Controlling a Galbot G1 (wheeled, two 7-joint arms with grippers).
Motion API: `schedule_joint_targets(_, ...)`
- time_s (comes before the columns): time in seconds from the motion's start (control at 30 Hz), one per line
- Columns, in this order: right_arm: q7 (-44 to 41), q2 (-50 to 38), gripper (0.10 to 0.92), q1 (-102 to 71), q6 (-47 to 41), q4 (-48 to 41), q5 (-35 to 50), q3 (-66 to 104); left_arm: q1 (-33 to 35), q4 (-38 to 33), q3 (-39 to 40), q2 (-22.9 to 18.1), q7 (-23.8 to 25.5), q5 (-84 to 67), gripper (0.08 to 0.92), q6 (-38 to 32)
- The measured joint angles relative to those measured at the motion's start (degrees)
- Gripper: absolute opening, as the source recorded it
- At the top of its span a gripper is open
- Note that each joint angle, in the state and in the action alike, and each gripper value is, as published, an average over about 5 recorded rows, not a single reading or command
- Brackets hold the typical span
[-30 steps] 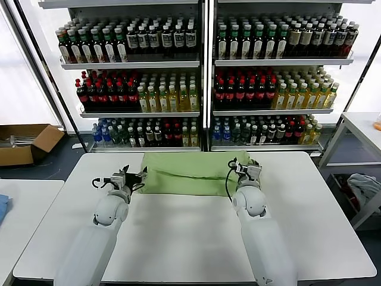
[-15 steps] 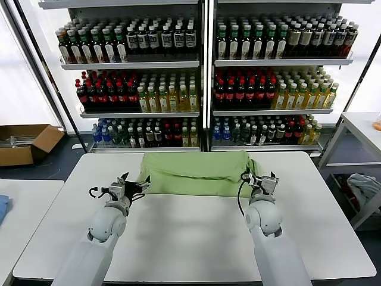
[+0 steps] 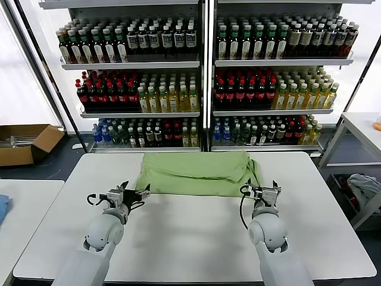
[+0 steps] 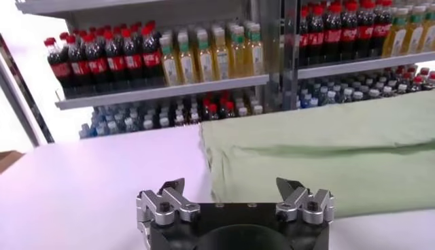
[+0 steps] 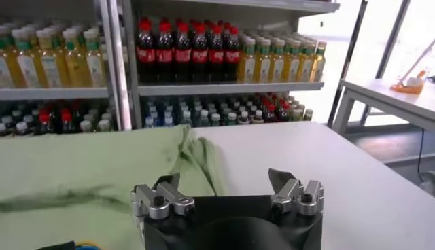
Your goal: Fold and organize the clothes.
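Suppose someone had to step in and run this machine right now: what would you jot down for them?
Left gripper: open, empty, just off the near left corner of the green shirt.
Right gripper: open, empty, by the shirt's near right corner.
Shirt: lies folded into a wide band at the far side of the white table, its right end rumpled.
Done: at least one lengthwise fold.
Left: fold it smaller, tidy it.

Both arms pulled back toward the robot since the earlier frames. Left gripper [image 3: 136, 195] was at the shirt's left edge; now off the cloth, just beside its near-left corner, jaws spread, empty. Right gripper [image 3: 262, 191] was on the right edge; now beside the near-right corner, also spread, empty. Green polo shirt [image 3: 196, 173] released, flat, folded band on the white table [image 3: 190, 238].
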Motion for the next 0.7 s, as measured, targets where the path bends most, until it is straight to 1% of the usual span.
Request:
schedule_joint_targets(0.5, -0.7, 0.6, 0.823, -0.1, -0.3, -2.1, -0.4, 0.6, -1.4, 2.9, 0.6, -1.0, -1.7, -1.0, 0.822, 1.0)
schedule_joint_targets(0.6, -0.8, 0.7, 0.823, 0.1, -0.3, -2.8, -0.4, 0.5, -1.8, 3.5, 0.4, -0.9, -1.8, -1.4, 0.785, 1.0)
schedule_joint_targets(0.7, -0.9, 0.9, 0.823, 0.3, -0.3, -3.5, -0.3, 0.4, -2.2, 4.0, 0.3, -0.7, -2.0, -1.9, 0.707, 1.2)
